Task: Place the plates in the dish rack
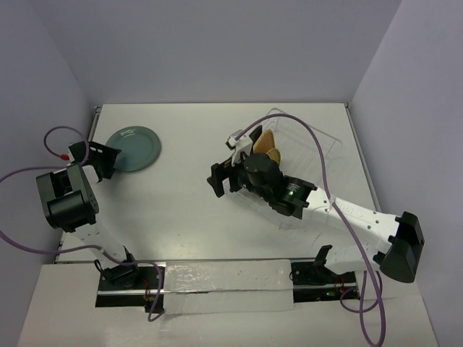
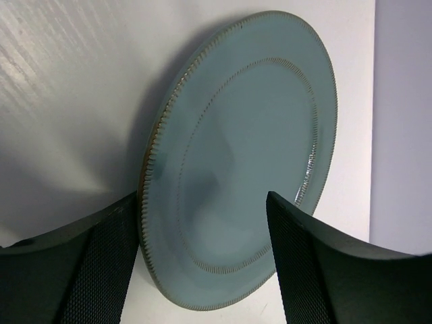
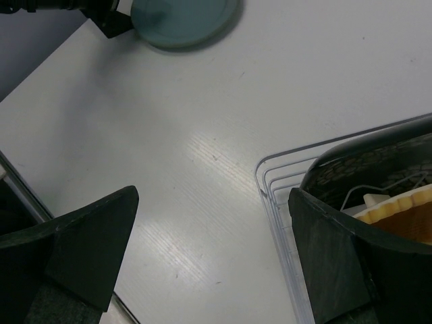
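Left claw (image 2: 201,202), spread astride the round teal-grey glazed plate (image 2: 243,121), could skid it across the desk (image 2: 67,101) if it closes shallow; right claw (image 3: 213,202) gapes empty.

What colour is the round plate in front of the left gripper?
Teal-grey plate with a ridged rim, clearest in the left wrist view.

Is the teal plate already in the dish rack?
No, the teal plate sits on the table at its far left, well apart from the dish rack on the right.
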`<action>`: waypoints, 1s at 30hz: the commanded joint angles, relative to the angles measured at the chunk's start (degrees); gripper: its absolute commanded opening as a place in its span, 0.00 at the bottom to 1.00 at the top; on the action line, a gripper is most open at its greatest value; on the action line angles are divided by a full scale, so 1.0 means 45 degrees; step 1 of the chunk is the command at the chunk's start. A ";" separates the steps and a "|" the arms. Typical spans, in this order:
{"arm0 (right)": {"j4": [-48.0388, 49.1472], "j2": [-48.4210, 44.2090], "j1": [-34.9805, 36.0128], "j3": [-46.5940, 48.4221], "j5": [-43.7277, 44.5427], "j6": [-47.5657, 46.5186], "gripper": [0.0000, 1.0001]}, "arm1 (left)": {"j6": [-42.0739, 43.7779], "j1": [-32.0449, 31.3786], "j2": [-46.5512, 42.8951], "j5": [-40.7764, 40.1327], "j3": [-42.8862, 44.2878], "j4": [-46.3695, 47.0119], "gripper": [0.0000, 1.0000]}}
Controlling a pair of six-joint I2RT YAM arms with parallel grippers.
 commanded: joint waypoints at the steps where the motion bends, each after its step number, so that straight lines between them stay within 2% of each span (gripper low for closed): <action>1: 0.0576 -0.0416 0.0039 -0.0102 0.0492 0.0048 1.00 | -0.0747 0.0090 0.0492 0.0107 -0.0442 0.0798 0.77; 10: 0.0575 -0.0536 0.0039 -0.0001 0.0830 -0.0079 1.00 | -0.1494 0.0247 0.0948 0.0729 -0.1351 0.2558 0.73; 14: 0.0580 -0.0724 0.0059 -0.0040 0.1018 0.0009 1.00 | -0.1620 0.0292 0.0887 0.0803 -0.1562 0.2781 0.67; 18: 0.0576 -0.0946 0.0007 -0.0170 0.1155 0.0078 1.00 | -0.1770 0.0292 0.0916 0.0813 -0.1621 0.2942 0.53; 21: 0.0571 -0.1236 0.0039 -0.0353 0.1263 0.0095 1.00 | -0.1654 0.0292 0.0975 0.0914 -0.1621 0.3097 0.27; 23: 0.0580 -0.1376 0.0039 -0.0405 0.1213 0.0041 1.00 | -0.1554 0.0299 0.1004 0.0980 -0.1614 0.3153 0.20; 24: 0.0580 -0.1433 0.0039 -0.0432 0.1179 -0.0009 1.00 | -0.1504 0.0312 0.1002 0.1018 -0.1605 0.3155 0.12; 26: 0.0580 -0.1527 0.0039 -0.0470 0.1215 -0.0048 1.00 | -0.1542 0.0312 0.0983 0.0999 -0.1643 0.3173 0.01; 30: 0.0577 -0.1732 0.0039 -0.0601 0.1233 -0.0071 1.00 | -0.1447 0.0312 0.0945 0.1013 -0.1660 0.3190 0.00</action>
